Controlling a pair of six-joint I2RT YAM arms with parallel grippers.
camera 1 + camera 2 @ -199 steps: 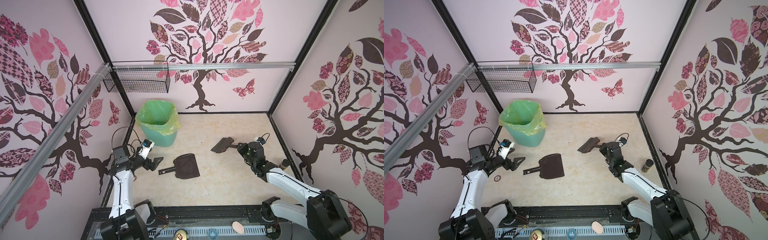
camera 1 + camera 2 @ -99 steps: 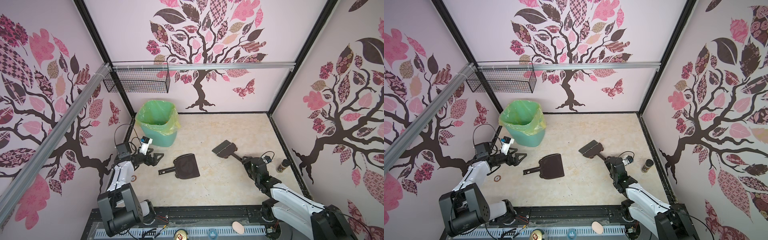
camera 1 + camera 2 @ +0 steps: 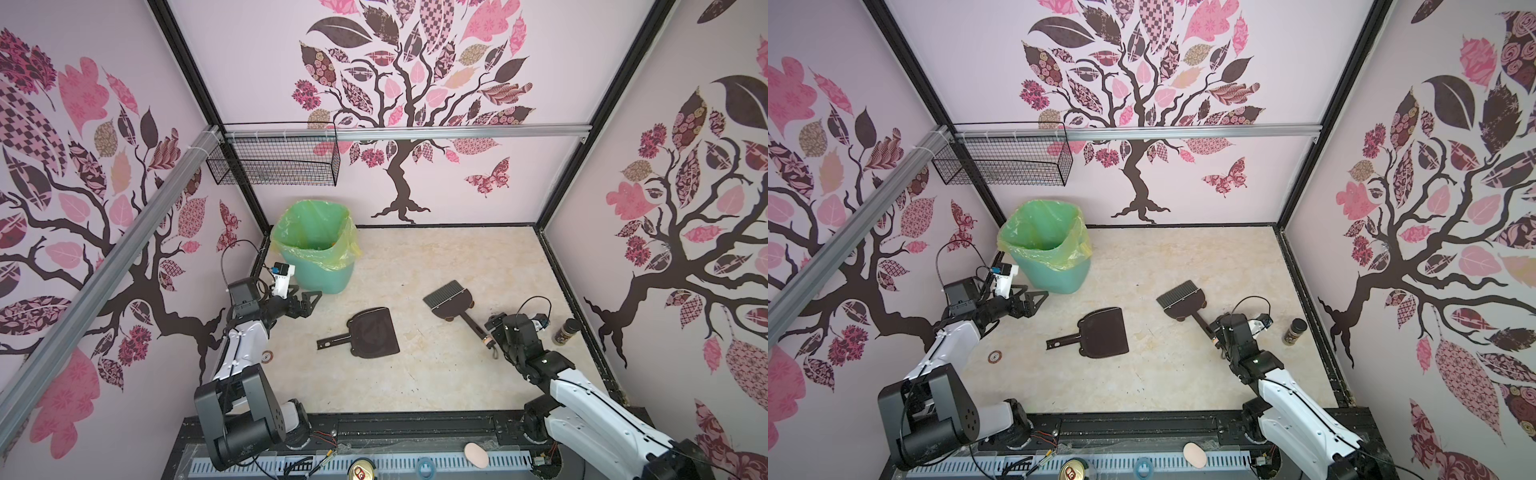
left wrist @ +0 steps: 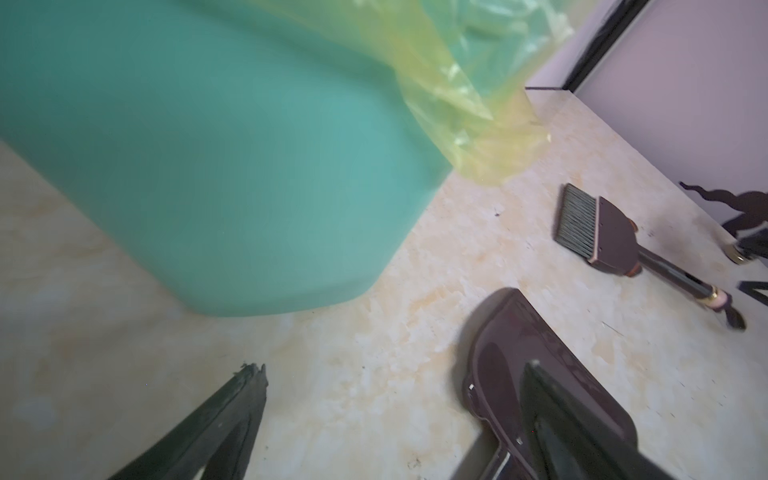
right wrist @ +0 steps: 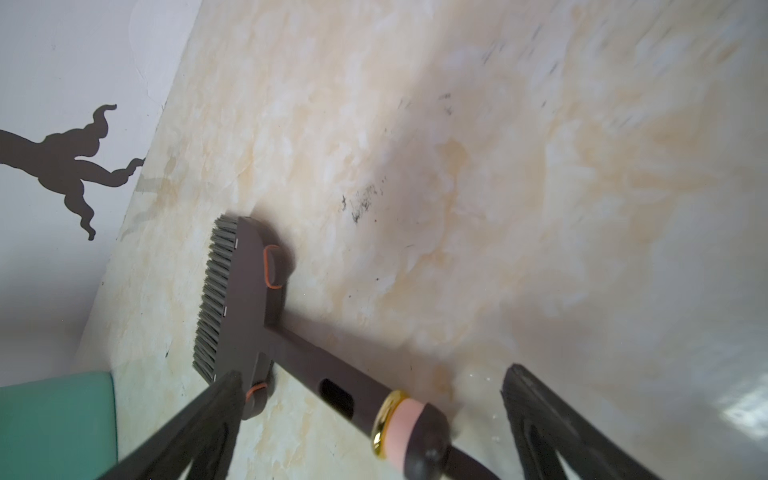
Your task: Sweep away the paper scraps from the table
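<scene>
Table (image 3: 436,386) holds one dustpan (image 3: 374,336), one brush (image 3: 451,300), one bin (image 3: 320,282).

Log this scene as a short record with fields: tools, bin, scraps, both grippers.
table: beige, no paper scraps visible on it
brush: lying flat right of centre, handle toward the right arm
dustpan: lying flat at centre, apart from the brush
bin: green-lined, back left corner
left gripper: open, empty, beside the bin
right gripper: open, jaws either side of the brush handle's end, not clamping it
jar: upright by the right edge
</scene>
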